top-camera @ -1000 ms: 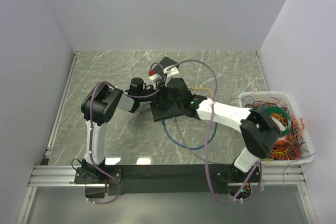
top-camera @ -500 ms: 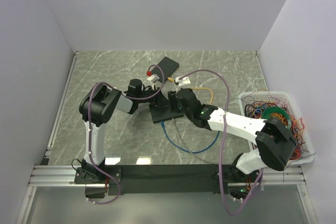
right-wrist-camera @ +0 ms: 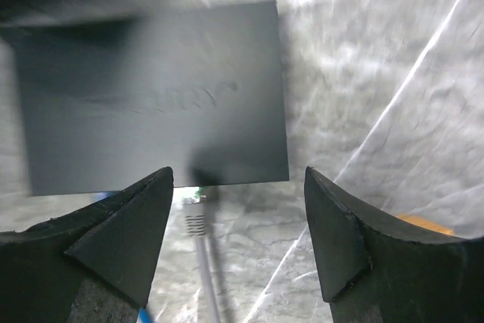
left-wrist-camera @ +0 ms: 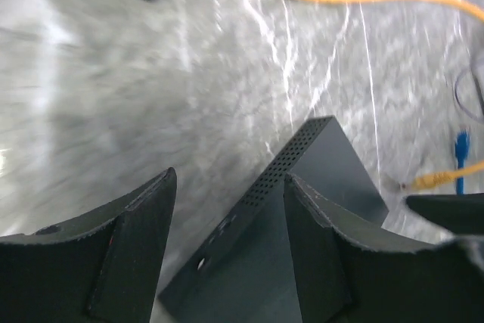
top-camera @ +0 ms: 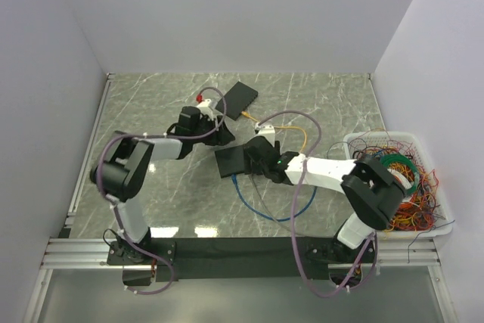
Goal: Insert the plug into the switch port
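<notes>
The dark switch (top-camera: 233,161) lies flat mid-table; in the right wrist view the switch (right-wrist-camera: 151,96) fills the upper left. A grey plug (right-wrist-camera: 193,213) on a grey cable meets its near edge, with a green glow beside it. My right gripper (right-wrist-camera: 238,175) is open just behind the plug and holds nothing; from above the right gripper (top-camera: 255,155) sits at the switch's right edge. My left gripper (left-wrist-camera: 231,179) is open, and the switch (left-wrist-camera: 325,164) lies beneath and beyond its fingers, apart from them. In the top view the left gripper (top-camera: 215,129) hovers up-left of the switch.
A second black box (top-camera: 240,98) lies farther back. A yellow cable (top-camera: 291,120) loops right of the switch, and a blue cable (top-camera: 272,213) curls in front. Blue (left-wrist-camera: 460,153) and yellow (left-wrist-camera: 431,181) plugs lie loose. A white bin (top-camera: 393,179) of tangled wires stands at the right.
The right gripper has opened wider and come down to the switch, with the grey plug at its edge. The left gripper has pulled away from the switch toward the upper left.
</notes>
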`<state>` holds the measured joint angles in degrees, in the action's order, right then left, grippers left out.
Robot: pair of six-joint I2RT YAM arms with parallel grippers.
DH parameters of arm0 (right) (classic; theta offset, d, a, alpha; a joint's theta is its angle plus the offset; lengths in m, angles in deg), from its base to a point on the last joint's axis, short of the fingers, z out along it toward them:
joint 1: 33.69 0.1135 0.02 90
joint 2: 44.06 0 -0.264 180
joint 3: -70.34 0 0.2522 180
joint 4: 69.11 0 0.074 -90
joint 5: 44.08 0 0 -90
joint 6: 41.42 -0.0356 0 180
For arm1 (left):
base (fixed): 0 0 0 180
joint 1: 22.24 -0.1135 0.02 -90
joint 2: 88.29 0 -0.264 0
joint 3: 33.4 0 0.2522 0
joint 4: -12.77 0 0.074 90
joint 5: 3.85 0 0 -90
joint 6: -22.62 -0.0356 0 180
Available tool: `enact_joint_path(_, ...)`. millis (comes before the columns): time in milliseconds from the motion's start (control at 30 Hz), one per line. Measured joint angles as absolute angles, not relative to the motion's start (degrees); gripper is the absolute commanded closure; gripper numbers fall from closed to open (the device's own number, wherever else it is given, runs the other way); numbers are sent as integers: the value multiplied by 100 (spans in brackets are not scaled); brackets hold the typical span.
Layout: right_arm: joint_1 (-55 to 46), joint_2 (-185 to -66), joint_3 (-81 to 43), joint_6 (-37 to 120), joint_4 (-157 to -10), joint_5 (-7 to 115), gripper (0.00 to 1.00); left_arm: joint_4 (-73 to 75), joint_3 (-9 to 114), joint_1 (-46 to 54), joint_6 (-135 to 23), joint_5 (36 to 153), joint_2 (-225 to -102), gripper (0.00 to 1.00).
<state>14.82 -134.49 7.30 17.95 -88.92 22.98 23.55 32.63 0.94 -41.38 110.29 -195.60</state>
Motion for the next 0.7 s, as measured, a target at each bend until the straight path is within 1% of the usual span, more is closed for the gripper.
enact_joint_path(133, 1482, -13823, 549, 1476, -9071, 2280, 22, 1985, 3023, 66, -4221, 10448, -18673, 36)
enact_joint_path(400, 1471, -14190, 190, 1150, -9104, 2385, 22, 1561, 2548, 70, -4335, 9960, -16957, 36)
enact_joint_path(600, 1447, -14455, 4, 1021, -8811, 2897, 22, 1089, 2297, 70, -4415, 9676, -16059, 36)
enact_joint_path(700, 1447, -14726, -282, 1041, -8717, 3218, 22, 986, 2186, 70, -4394, 9486, -15661, 36)
